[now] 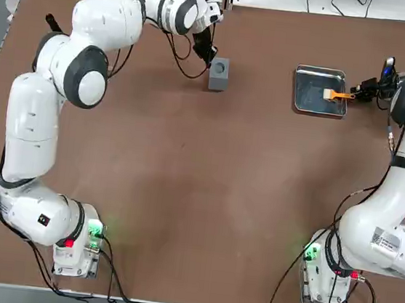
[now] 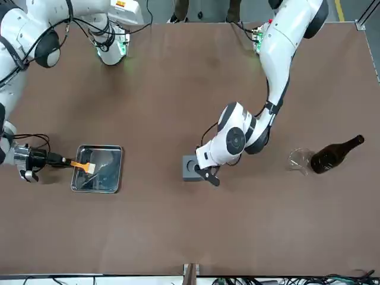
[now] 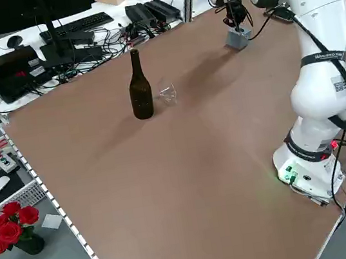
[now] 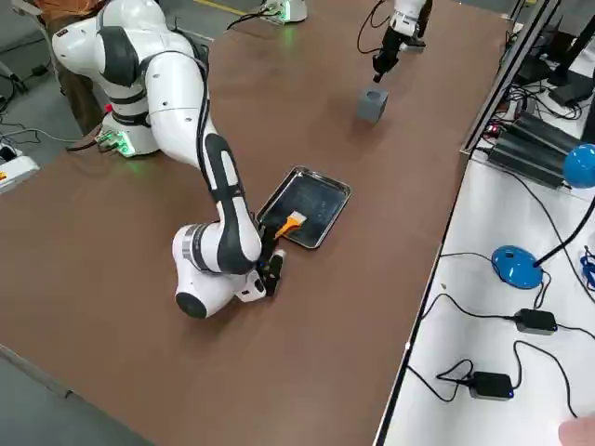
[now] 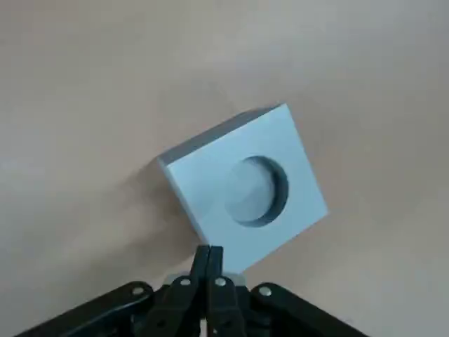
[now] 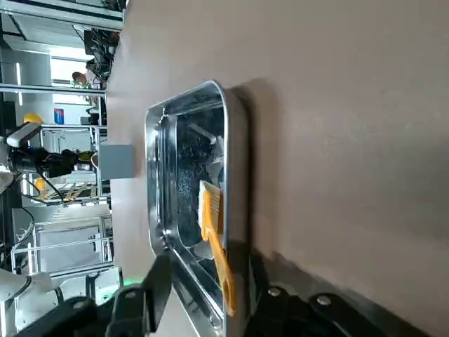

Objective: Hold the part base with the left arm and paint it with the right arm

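Observation:
The part base (image 1: 219, 73) is a small grey block with a round recess, standing on the brown table at the far middle-left. My left gripper (image 1: 209, 58) is shut, and in the left wrist view its closed fingertips (image 5: 208, 256) hover above the near edge of the part base (image 5: 245, 189) without touching it. An orange-handled brush (image 1: 335, 95) lies in the shiny metal tray (image 1: 296, 89) with its handle over the tray's right rim. My right gripper (image 6: 207, 288) is open at that rim, one finger on each side of the brush handle (image 6: 223, 274).
A dark bottle (image 2: 335, 153) stands upright next to a clear glass (image 2: 300, 159) at the robot's far left. Keyboards, cables and boxes (image 3: 80, 32) crowd the desk beyond the table's edge. Cables run along the table's far edge.

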Available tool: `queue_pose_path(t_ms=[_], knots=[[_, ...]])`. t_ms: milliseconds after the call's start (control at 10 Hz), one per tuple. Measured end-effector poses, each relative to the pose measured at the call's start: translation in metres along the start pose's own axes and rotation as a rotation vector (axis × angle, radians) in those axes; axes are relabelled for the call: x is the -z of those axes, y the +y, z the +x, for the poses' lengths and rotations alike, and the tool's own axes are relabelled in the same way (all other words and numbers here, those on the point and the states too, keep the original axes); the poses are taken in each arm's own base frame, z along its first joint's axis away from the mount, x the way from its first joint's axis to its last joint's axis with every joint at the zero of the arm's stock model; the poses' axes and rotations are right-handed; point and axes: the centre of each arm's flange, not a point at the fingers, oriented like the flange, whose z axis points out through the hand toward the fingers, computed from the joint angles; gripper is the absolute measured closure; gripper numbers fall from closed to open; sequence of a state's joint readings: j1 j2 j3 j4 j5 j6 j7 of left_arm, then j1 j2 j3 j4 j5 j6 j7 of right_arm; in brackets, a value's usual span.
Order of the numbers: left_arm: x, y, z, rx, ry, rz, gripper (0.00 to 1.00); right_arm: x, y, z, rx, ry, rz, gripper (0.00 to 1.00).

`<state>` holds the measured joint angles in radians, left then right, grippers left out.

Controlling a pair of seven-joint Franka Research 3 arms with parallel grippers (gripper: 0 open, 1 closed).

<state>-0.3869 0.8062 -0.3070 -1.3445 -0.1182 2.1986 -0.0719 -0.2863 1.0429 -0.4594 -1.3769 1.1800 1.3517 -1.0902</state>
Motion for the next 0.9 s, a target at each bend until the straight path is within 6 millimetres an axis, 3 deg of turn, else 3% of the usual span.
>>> queue_pose_path(t_ms=[600,800,900], knots=[[-0.016,-0.011,0.006,0.001,0.007,-0.003,0.97,-0.001,0.002,-0.001,0.002,-0.003,0.004,0.79],[-0.016,-0.012,0.007,0.002,0.010,-0.003,0.97,-0.002,0.001,-0.001,0.003,-0.006,0.009,0.94],[-0.016,-0.012,0.007,0.002,0.010,-0.003,0.97,-0.002,0.000,-0.001,0.003,-0.008,0.013,0.96]])
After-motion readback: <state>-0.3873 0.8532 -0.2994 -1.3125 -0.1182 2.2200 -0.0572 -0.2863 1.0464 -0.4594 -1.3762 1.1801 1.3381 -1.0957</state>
